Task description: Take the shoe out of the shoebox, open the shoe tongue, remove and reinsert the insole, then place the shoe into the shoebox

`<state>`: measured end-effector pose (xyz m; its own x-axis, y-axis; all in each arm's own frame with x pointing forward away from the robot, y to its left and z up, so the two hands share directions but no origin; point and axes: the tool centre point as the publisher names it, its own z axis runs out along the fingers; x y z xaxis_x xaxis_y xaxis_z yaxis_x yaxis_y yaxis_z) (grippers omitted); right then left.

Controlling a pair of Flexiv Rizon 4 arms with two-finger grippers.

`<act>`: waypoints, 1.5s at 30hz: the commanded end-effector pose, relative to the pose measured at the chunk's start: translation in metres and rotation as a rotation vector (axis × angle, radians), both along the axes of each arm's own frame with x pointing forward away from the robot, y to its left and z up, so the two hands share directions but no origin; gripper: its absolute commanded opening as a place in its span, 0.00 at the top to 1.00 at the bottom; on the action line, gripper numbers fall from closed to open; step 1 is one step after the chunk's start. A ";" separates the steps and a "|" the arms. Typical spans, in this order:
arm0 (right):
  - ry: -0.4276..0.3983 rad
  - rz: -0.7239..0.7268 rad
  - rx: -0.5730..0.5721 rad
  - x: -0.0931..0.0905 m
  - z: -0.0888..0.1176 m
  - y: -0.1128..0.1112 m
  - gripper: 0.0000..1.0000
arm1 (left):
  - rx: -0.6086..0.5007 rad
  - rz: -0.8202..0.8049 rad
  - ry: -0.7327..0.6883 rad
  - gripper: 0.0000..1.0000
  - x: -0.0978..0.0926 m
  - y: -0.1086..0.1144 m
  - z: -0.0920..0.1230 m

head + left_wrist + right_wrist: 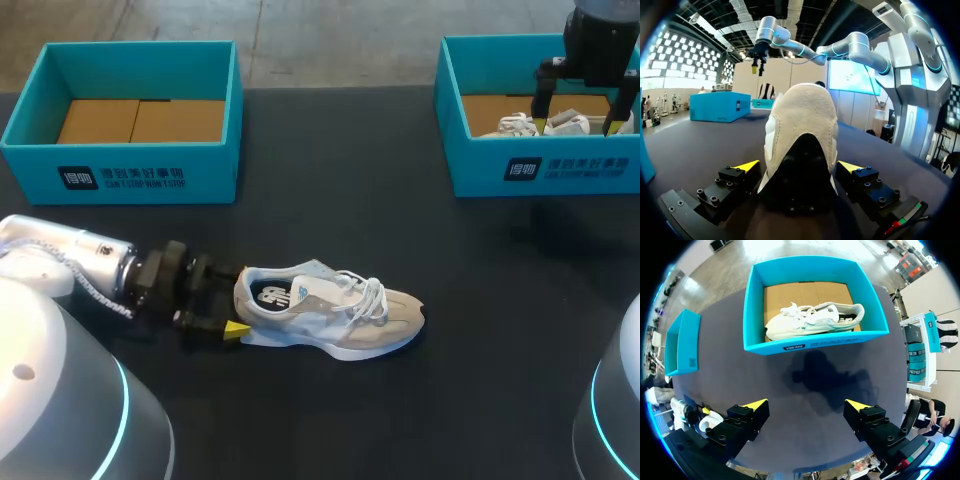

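Head: shoe (330,318) upright on its sole mid-table (400,220), L gripper (238,305) at its heel. R gripper (575,125) over R shoebox (540,165); L shoebox (130,165) at far left. L wrist: heel fills the claw, can't tell if clamped. R wrist: claw wide apart, holding nothing, above 2nd shoe (815,320) lying in R shoebox.

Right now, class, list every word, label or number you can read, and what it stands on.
Left shoebox front: white print, too blurred to quote.
Right shoebox front: same print, too blurred.
Shoe insole: a mark, too small to read.
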<state>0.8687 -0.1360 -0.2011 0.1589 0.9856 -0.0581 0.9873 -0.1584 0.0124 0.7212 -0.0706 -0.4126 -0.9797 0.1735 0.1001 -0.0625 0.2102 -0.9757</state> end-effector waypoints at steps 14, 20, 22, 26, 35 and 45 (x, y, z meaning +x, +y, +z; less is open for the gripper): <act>-0.003 0.000 0.001 -0.001 -0.001 -0.001 0.00 | 0.014 -0.001 0.005 0.00 -0.002 -0.014 -0.001; -0.003 0.000 0.001 -0.001 -0.001 -0.001 0.00 | 0.017 0.003 0.012 0.00 -0.001 -0.019 -0.003; -0.003 0.000 0.001 -0.001 -0.001 -0.001 0.00 | 0.017 0.003 0.013 0.00 -0.001 -0.020 -0.003; -0.003 0.000 0.001 -0.001 -0.001 -0.001 0.00 | 0.014 -0.002 0.016 0.00 -0.003 -0.022 -0.003; -0.003 0.000 0.001 -0.001 -0.001 -0.001 0.00 | 0.009 -0.007 0.016 0.00 -0.008 -0.028 -0.006; -0.003 0.000 0.001 -0.001 -0.001 -0.001 0.00 | 0.013 0.010 0.001 0.00 -0.010 -0.033 -0.008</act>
